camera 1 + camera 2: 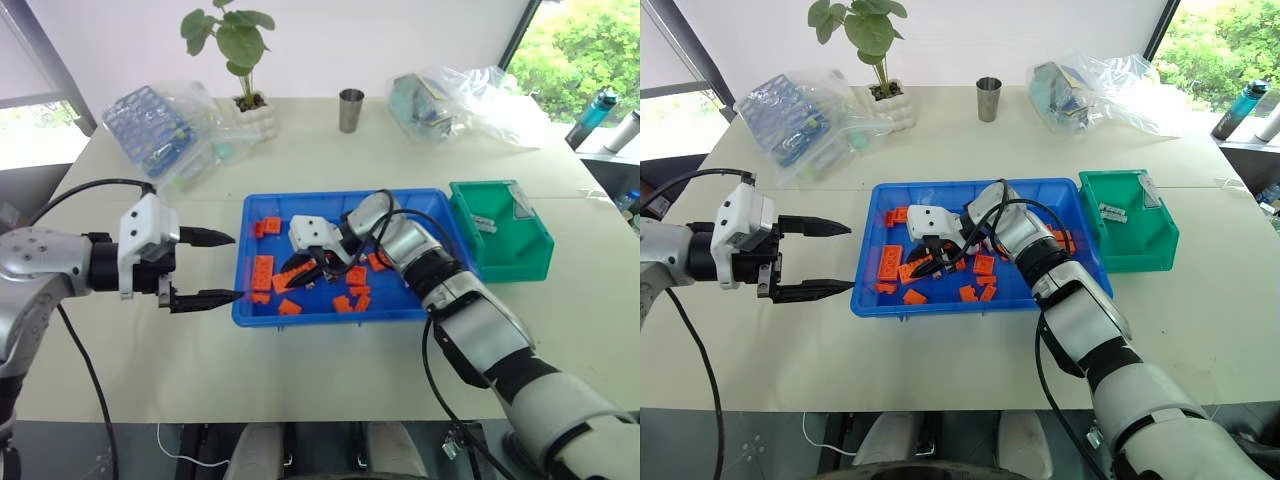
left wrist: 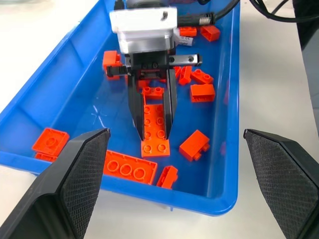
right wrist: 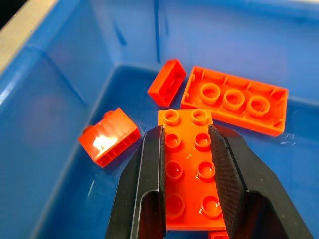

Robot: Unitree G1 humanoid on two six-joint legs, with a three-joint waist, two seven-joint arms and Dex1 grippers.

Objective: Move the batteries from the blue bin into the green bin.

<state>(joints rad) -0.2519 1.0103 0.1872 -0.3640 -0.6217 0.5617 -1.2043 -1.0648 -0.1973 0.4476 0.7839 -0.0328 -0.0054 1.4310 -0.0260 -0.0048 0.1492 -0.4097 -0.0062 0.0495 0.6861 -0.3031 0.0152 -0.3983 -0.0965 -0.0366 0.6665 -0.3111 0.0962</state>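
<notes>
Right hand is down inside the blue bin, towards its left half, and its two black fingers are pinching a long orange brick by its two long sides, studs facing up; that's a toy brick in the grip, not a battery

Around that brick, loose on the blue floor: an upside-down long brick, a small brick on its edge and another small one tipped over, all just beside the fingertips, none touching them. More orange bricks are scattered across the bin, several towards the near wall

Left hand hangs over the bare tabletop just left of the blue bin, level, pointing right at the bin's left wall, its fingers spread wide apart and gripping nothing; the lower fingertip comes right up to the bin's near-left corner

And the batteries? Small silver-grey cylinders lie on the floor of the green bin, which sits right against the right end of the blue bin. Among the bricks in the blue bin I can't pick out any battery

Far side of the tabletop: a potted plant, a metal cup, a blue rack in plastic wrap at far left, a crumpled clear bag at far right
</notes>
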